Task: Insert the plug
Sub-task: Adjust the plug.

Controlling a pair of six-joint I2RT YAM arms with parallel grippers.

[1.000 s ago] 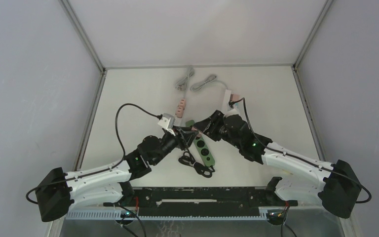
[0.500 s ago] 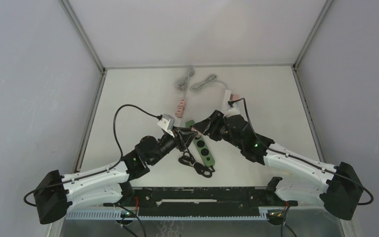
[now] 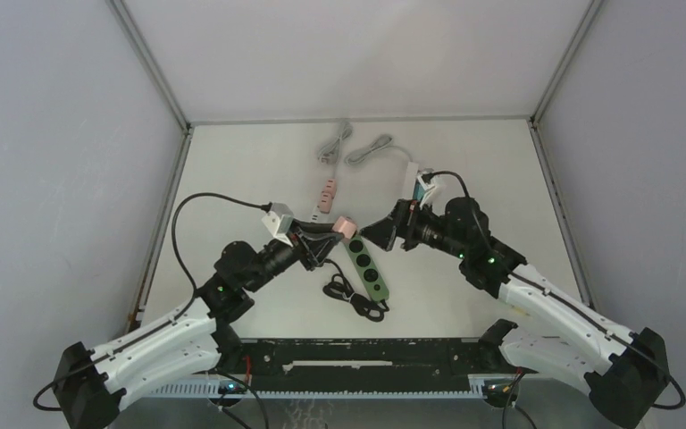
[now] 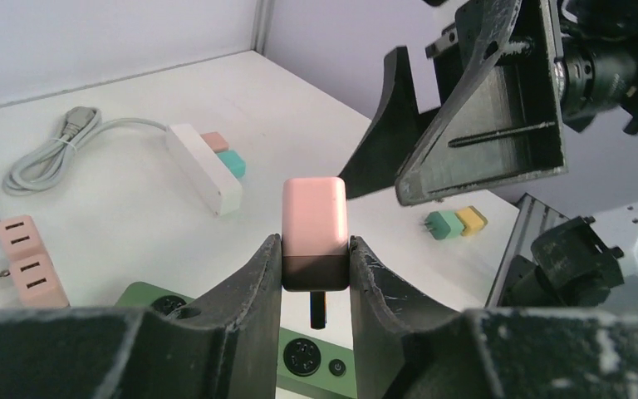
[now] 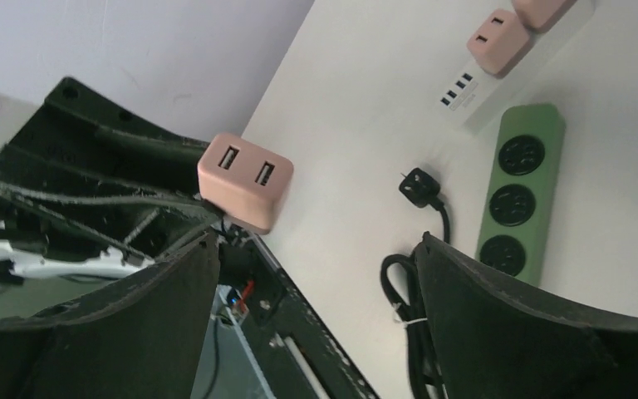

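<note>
Item 1: pink plug (image 4: 315,216), clamped between the 2 fingers of the left gripper (image 4: 316,253), pins pointing back between them, raised above the far end of the green power strip (image 3: 368,268).

Item 2: right gripper (image 3: 373,231), jaws spread and empty, level with the plug, just right of the strip's far end.

Step, as judged: passing the plug between the grippers to regrasp it.

Next: the left arm, stretched forward, must hold the plug steady for the right gripper to take.
</note>
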